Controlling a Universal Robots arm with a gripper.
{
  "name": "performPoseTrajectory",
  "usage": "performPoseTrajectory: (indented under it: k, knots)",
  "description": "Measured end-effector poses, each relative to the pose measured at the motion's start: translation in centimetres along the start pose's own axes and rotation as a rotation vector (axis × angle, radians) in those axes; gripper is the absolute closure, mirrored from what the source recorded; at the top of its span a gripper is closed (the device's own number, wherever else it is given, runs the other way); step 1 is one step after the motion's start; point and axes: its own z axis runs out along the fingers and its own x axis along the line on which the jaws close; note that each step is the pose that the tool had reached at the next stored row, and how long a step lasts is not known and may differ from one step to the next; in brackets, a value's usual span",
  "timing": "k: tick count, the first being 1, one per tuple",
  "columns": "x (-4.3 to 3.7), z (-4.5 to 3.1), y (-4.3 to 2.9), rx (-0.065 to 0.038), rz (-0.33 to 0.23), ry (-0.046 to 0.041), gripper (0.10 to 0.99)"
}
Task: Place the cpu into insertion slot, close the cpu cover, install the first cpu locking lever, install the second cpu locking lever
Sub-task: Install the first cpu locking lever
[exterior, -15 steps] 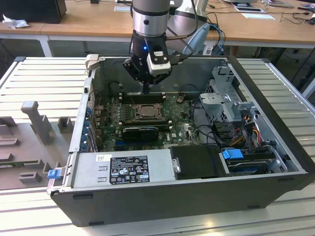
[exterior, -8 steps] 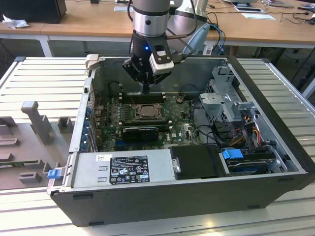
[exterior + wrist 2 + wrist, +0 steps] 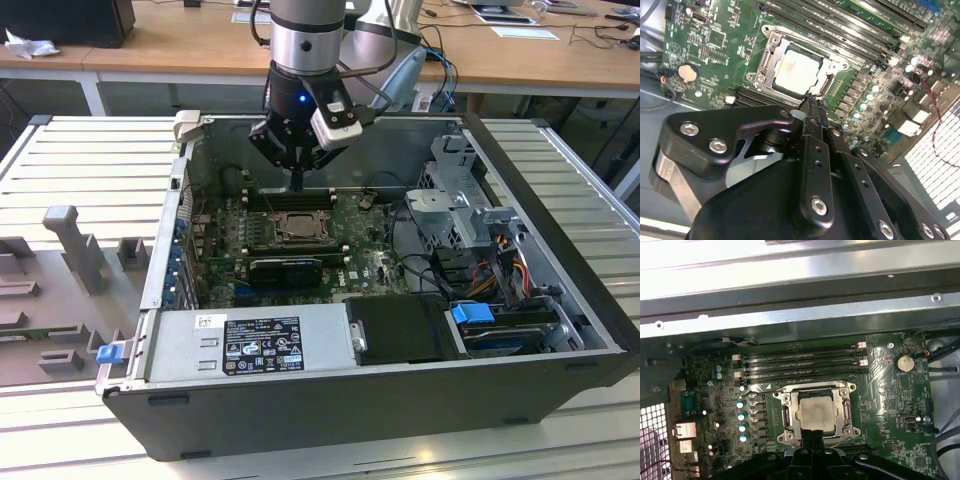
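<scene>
The cpu [image 3: 814, 412] lies pale and square in the insertion slot [image 3: 297, 228] on the green motherboard. It is also in the second wrist view, cpu [image 3: 797, 68]. The silver cpu cover [image 3: 790, 416] lies flat around it, with the chip's face showing through its window; the same cover [image 3: 769, 51] is in the second wrist view. My gripper [image 3: 812, 102] hangs just above the socket's edge, fingers pressed together with nothing between them. In the exterior view the gripper [image 3: 297, 185] stands over the far side of the socket.
Long black memory slots [image 3: 800, 362] run beside the socket. The open computer case [image 3: 170, 230] walls the board in. A power supply [image 3: 250, 345], a drive cage [image 3: 465, 200] and loose cables [image 3: 400, 250] crowd the exterior view's near and right sides.
</scene>
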Motion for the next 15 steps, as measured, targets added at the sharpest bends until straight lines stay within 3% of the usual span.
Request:
performPoseTrajectory:
  k: [15]
  knots:
    - [0.0,0.0,0.0,0.003,-0.189,0.0036,0.98]
